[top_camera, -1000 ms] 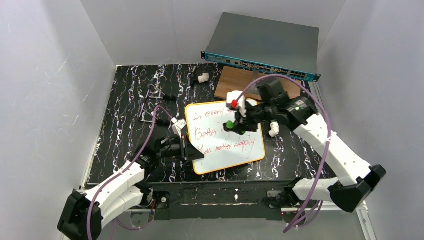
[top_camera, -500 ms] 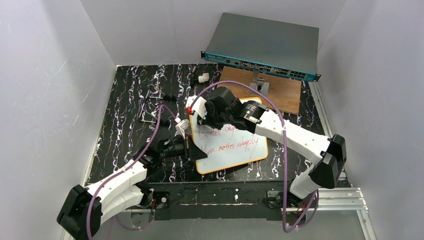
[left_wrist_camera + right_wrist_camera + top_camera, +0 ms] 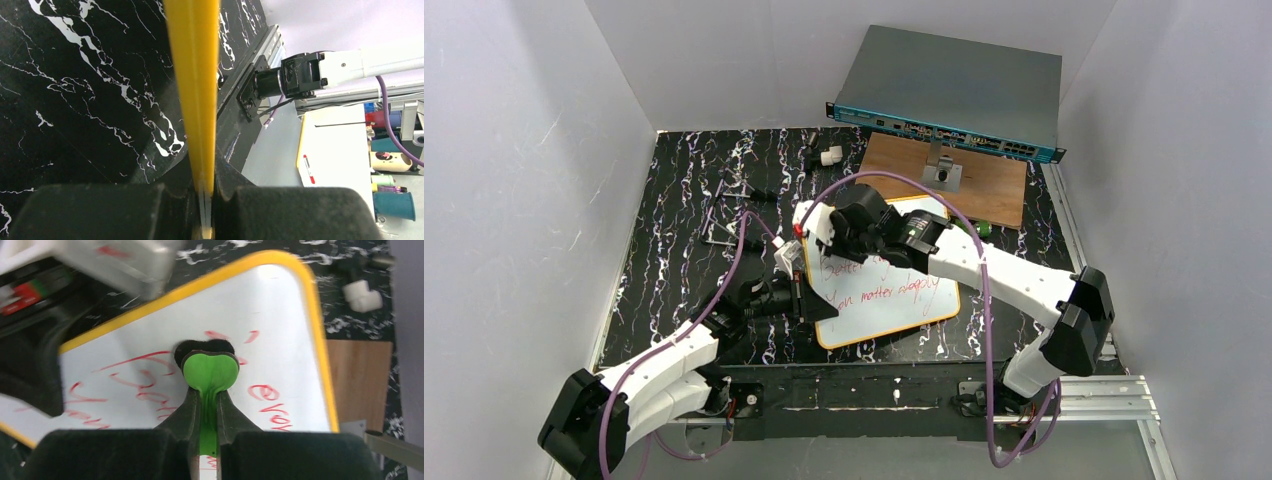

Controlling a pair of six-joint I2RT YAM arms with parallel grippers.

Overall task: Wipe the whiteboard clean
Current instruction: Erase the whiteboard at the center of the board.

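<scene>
Left gripper [image 3: 202, 212] sits toward the near-left part of the bench [image 3: 674, 230], jaws closed tight on the yellow rim of the whiteboard [image 3: 192, 75]. It pinches the board's left edge, and the rim runs straight up between the two fingers in the left wrist view.

The whiteboard is held up above the black marbled bench top, near the middle of the near edge and turned a bit askew. Red handwriting [image 3: 879, 292] shows on its middle; two lines are visible from above, with the part above them under the right arm.

Right gripper [image 3: 209, 412] reaches over the board's far-left corner, jaws closed on the stem of a green eraser [image 3: 210, 371]. The eraser's dark pad looks pressed on the white surface, with red strokes to its left, right and far side.

Just off the board's far-right corner is a small green item [image 3: 984, 228], too small to tell what it is.

Further back, a brown wooden board [image 3: 994, 190] lies toward the far-right corner of the bench, with a small metal bracket [image 3: 941, 172] standing on it. A small white fitting lies near the middle of the far edge.

At the far edge, a grey network switch [image 3: 954, 90] with a teal port face is raised over the wooden board.
</scene>
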